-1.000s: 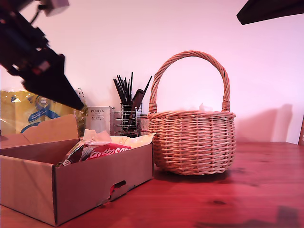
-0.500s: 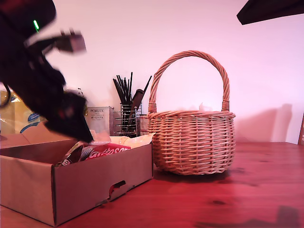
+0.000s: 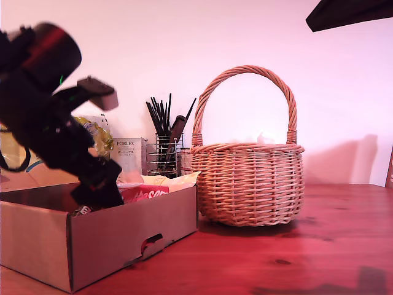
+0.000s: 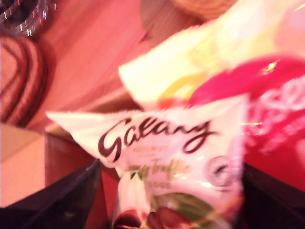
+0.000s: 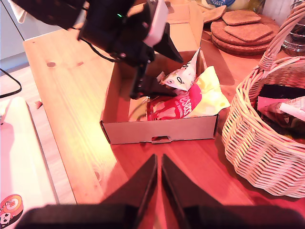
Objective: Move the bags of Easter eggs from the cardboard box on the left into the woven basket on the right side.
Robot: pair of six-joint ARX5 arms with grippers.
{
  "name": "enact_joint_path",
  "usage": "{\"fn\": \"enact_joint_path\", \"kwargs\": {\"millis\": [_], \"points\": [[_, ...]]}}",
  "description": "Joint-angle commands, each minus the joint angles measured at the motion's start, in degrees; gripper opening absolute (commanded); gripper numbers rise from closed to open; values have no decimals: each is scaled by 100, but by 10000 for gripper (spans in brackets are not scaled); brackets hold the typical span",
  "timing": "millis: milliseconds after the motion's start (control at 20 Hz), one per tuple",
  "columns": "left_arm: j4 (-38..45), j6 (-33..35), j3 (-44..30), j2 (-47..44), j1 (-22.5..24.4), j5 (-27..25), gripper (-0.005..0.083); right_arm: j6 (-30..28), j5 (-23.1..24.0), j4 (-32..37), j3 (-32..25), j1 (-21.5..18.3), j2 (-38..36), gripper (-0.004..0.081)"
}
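Reaching down into the cardboard box (image 3: 123,236), which is seen at about 8 o'clock in the exterior view, my first end effector (image 3: 98,190) is held with its jaws spread wide, one dark finger (image 4: 62,200) on each side of a white bag lettered "Galaxy" (image 4: 162,143); whether the fingers touch the bag cannot be told, as the first wrist view is blurred. A red bag with white script (image 3: 147,192) is seen lying just beside the white one, and its pale yellow end (image 3: 175,180) is propped against the box wall nearest the woven basket (image 3: 252,184). The basket is placed upright on the wooden surface (image 3: 319,252), near the box toward 3 o'clock in the exterior view, with its arched handle raised. In the second wrist view several bags (image 5: 281,102) are shown already lying inside the basket. My second end effector (image 5: 159,186) is held above the surface in front of the box, its jaws closed to a thin slit with nothing between them. A wire utensil holder (image 3: 163,157) and a grey carton (image 3: 128,153) are set behind the box, at about 10 o'clock from the basket.
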Motion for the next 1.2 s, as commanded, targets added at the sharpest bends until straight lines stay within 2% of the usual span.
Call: {"fn": "enact_joint_path", "kwargs": {"millis": [0, 150, 200, 250, 400, 500, 750, 850, 1150], "points": [[90, 20, -39, 107, 120, -35, 767, -22, 2, 33, -79, 13, 9, -13], [74, -11, -39, 107, 284, -55, 751, -22, 2, 33, -79, 15, 9, -13], [31, -55, -39, 111, 323, -48, 706, -22, 2, 33, -79, 15, 9, -13], [-46, -127, -39, 116, 348, 9, 628, -22, 2, 35, -79, 15, 9, -13], [-269, -199, -39, 127, 380, 348, 252, -22, 2, 35, -79, 15, 9, -13], [-278, -197, -39, 133, 380, 621, 146, -22, 2, 35, -79, 15, 9, -13], [-343, -238, -39, 125, 374, 1226, 1, -20, 2, 33, -79, 13, 9, -13], [-494, -240, -39, 57, 330, 1405, -15, -20, 2, 33, -79, 13, 9, -13], [-555, -240, -28, -772, 302, 1322, -15, -22, 2, 37, -79, 13, 9, -13]]}}
